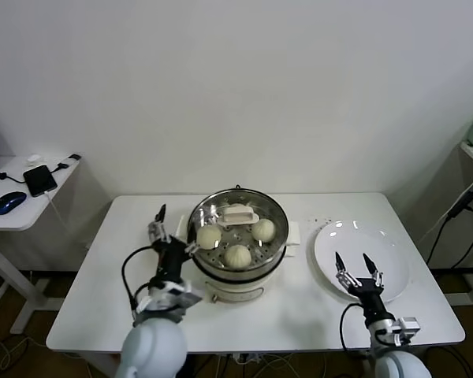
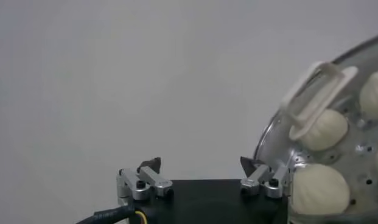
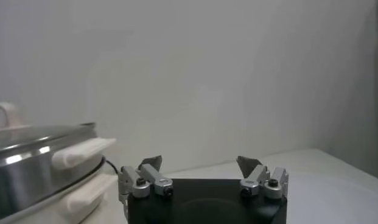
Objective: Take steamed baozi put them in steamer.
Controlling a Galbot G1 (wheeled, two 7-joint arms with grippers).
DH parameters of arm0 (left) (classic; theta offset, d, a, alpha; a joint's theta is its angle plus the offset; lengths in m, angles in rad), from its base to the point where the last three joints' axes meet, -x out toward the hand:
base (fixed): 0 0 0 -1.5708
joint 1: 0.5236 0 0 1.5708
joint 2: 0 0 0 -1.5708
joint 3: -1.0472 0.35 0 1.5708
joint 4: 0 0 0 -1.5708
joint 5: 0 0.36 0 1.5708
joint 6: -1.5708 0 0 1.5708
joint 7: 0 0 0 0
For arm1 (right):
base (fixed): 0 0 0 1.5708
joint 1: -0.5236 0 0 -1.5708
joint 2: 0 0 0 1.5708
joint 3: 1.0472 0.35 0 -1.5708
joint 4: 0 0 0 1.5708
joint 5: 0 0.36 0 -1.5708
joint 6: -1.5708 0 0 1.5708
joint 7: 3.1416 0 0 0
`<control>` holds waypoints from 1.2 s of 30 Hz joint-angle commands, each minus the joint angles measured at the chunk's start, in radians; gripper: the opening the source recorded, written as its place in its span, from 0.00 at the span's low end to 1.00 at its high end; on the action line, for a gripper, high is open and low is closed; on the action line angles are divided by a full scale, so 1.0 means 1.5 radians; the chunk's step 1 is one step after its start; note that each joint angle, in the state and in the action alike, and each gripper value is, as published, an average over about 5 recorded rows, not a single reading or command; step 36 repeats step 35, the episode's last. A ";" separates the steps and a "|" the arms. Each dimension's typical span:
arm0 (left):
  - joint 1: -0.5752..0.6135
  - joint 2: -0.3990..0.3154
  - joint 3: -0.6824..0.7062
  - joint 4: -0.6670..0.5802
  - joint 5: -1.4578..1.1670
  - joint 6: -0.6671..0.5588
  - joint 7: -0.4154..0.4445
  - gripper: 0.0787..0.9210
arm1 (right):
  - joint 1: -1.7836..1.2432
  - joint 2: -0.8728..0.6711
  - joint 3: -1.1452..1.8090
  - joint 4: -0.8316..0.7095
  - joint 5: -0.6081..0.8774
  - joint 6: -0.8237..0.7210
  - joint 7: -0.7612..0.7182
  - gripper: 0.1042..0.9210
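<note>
Left hand (image 1: pixel 176 228) open beside steamer's (image 1: pixel 238 264) baozi (image 1: pixel 210 236).

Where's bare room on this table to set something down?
Free: the near strip in front of the steamer, between left gripper and right gripper; the far strip behind the steamer; the plate, bare. Crowded: the steamer, holding four baozi and a white handle piece.
</note>
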 commanded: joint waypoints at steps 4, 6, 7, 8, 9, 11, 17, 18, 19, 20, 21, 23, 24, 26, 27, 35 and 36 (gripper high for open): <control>0.190 -0.012 -0.178 0.013 -0.451 -0.201 -0.079 0.88 | -0.065 0.002 -0.008 0.035 -0.023 0.000 0.025 0.88; 0.205 -0.014 -0.178 0.013 -0.459 -0.178 -0.063 0.88 | -0.073 0.001 -0.008 0.041 -0.021 0.000 0.025 0.88; 0.213 -0.015 -0.177 0.012 -0.464 -0.168 -0.055 0.88 | -0.076 0.001 -0.008 0.044 -0.021 0.000 0.024 0.88; 0.219 -0.017 -0.176 0.011 -0.469 -0.161 -0.049 0.88 | -0.079 0.001 -0.008 0.046 -0.020 0.001 0.023 0.88; 0.225 -0.018 -0.175 0.010 -0.473 -0.159 -0.043 0.88 | -0.083 0.000 -0.007 0.051 -0.021 0.001 0.021 0.88; 0.235 -0.022 -0.172 0.006 -0.475 -0.158 -0.036 0.88 | -0.090 0.001 -0.007 0.060 -0.027 0.000 0.020 0.88; 0.252 -0.031 -0.163 -0.007 -0.475 -0.161 -0.032 0.88 | -0.103 0.004 -0.004 0.087 -0.058 -0.008 0.024 0.88; 0.254 -0.032 -0.162 -0.008 -0.475 -0.163 -0.031 0.88 | -0.103 0.004 -0.003 0.089 -0.059 -0.009 0.024 0.88; 0.256 -0.032 -0.162 -0.008 -0.474 -0.166 -0.031 0.88 | -0.103 0.004 -0.002 0.090 -0.060 -0.011 0.024 0.88; 0.259 -0.032 -0.162 -0.008 -0.474 -0.169 -0.031 0.88 | -0.103 0.004 -0.001 0.090 -0.061 -0.013 0.023 0.88; 0.261 -0.033 -0.162 -0.008 -0.474 -0.173 -0.031 0.88 | -0.104 0.004 0.000 0.090 -0.062 -0.015 0.023 0.88; 0.265 -0.033 -0.162 -0.008 -0.474 -0.180 -0.032 0.88 | -0.105 0.004 0.001 0.091 -0.064 -0.017 0.021 0.88; 0.266 -0.034 -0.163 -0.009 -0.474 -0.184 -0.032 0.88 | -0.105 0.004 0.002 0.091 -0.065 -0.018 0.021 0.88; 0.270 -0.034 -0.163 -0.011 -0.475 -0.190 -0.032 0.88 | -0.106 0.005 0.002 0.093 -0.067 -0.020 0.019 0.88; 0.271 -0.034 -0.163 -0.012 -0.475 -0.194 -0.032 0.88 | -0.106 0.005 0.002 0.094 -0.068 -0.021 0.018 0.88; 0.281 -0.033 -0.160 -0.015 -0.474 -0.210 -0.030 0.88 | -0.106 0.005 0.001 0.098 -0.076 -0.028 0.009 0.88; 0.281 -0.033 -0.160 -0.015 -0.474 -0.210 -0.030 0.88 | -0.106 0.005 0.001 0.098 -0.076 -0.028 0.009 0.88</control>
